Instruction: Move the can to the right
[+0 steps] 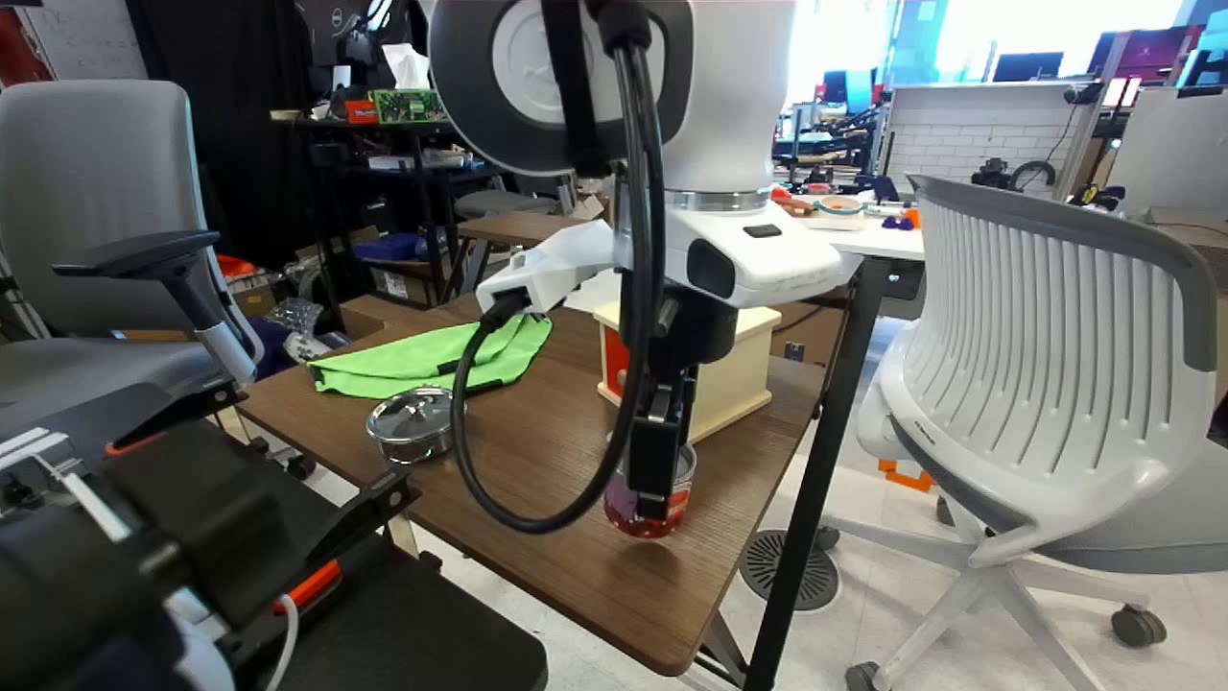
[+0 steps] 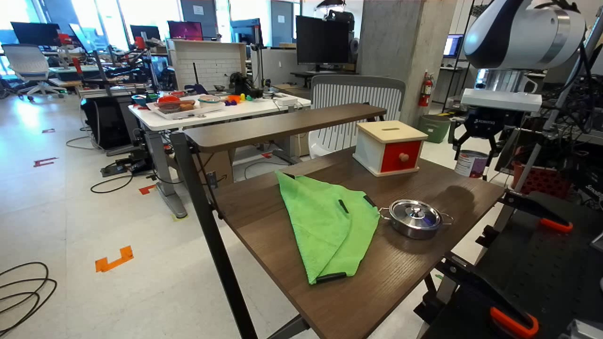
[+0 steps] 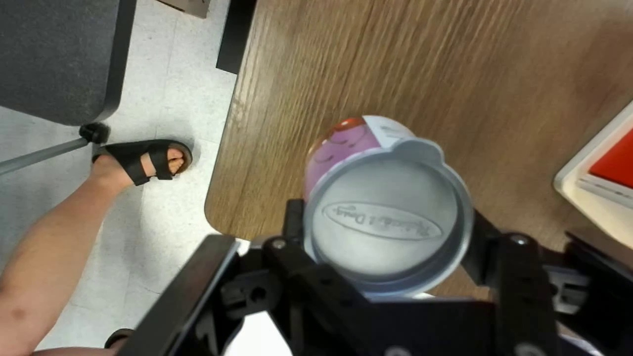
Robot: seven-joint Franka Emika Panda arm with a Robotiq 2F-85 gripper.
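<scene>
The can is short, with a grey lid and a red and pinkish-purple label with pale marks. It shows in both exterior views (image 1: 680, 494) (image 2: 471, 163) and from above in the wrist view (image 3: 381, 198). My gripper (image 2: 472, 165) points down with a finger on each side of the can, both against it. It is shut on the can and holds it roughly upright, a little above the table (image 1: 547, 451), with a shadow on the wood. In an exterior view the gripper (image 1: 654, 504) hides part of the can.
A tan wooden box with a red side (image 2: 391, 141) stands near the can. A lidded metal dish (image 2: 416, 219) and a green cloth (image 2: 330, 221) lie on the table. A table corner is close to the can. A person's foot (image 3: 148, 160) shows beyond the edge.
</scene>
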